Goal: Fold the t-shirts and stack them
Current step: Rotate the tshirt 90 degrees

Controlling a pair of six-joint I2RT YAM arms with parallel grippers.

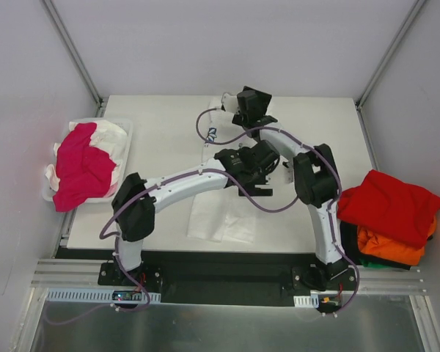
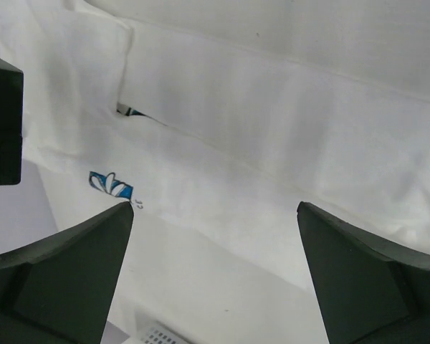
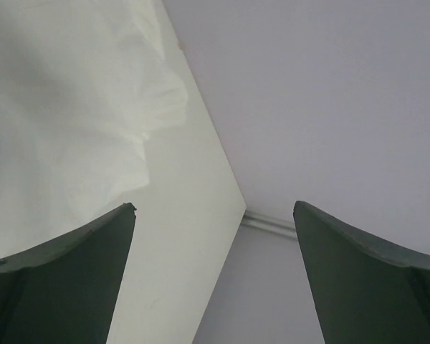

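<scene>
White, blue-printed cloth t-shirt (image 1: 218,214) lies spread at frame centre, evidently for folding; left gripper (image 2: 215,208) and right gripper (image 3: 215,208) hover over it, fingers wide and empty.

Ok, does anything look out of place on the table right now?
The magenta t-shirt droops out over the front rim of the bin at left, and the pile topped by the red t-shirt reaches past the right edge of the table. Nothing looks spilled or damaged.

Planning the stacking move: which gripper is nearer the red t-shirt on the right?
Left. The left gripper hangs over the white t-shirt mid-table, left of the red t-shirt; the right gripper is farther off, near the far edge of the table.
</scene>
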